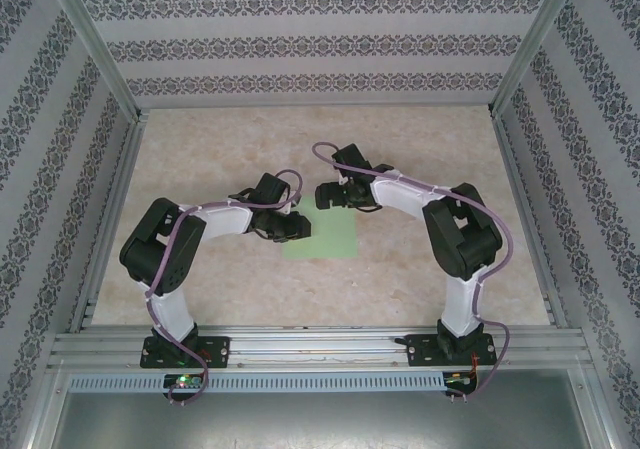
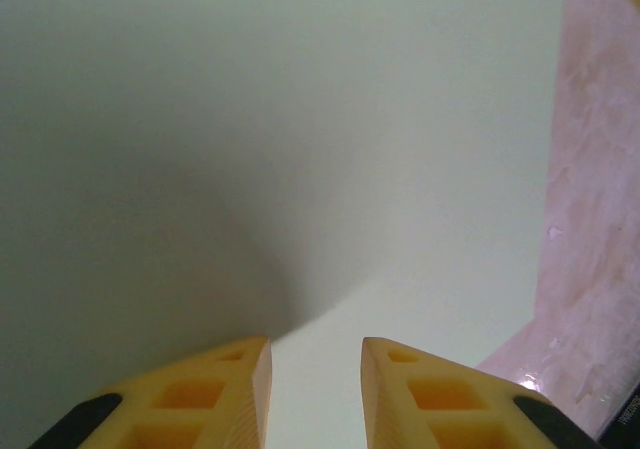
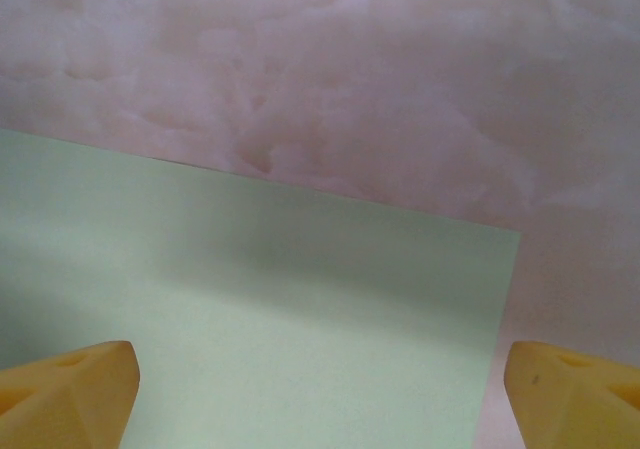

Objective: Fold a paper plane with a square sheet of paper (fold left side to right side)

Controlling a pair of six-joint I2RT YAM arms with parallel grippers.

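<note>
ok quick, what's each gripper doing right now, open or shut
left gripper: narrowly open over the green paper, no grip visible
right gripper: wide open above the paper's corner, holding nothing

A pale pink marbled table point(image 1: 420, 159) lies flat; striped floral walls point(image 1: 320, 39) enclose three sides; a ribbed aluminium rail point(image 1: 320, 347) spans its near edge.

Top camera sits above and behind my bases, looking down on the whole table point(image 1: 420, 149). Both wrist cameras look past my fingertips point(image 2: 220, 389), very near the square sheet of paper point(image 1: 330, 239), which all three views share.
</note>
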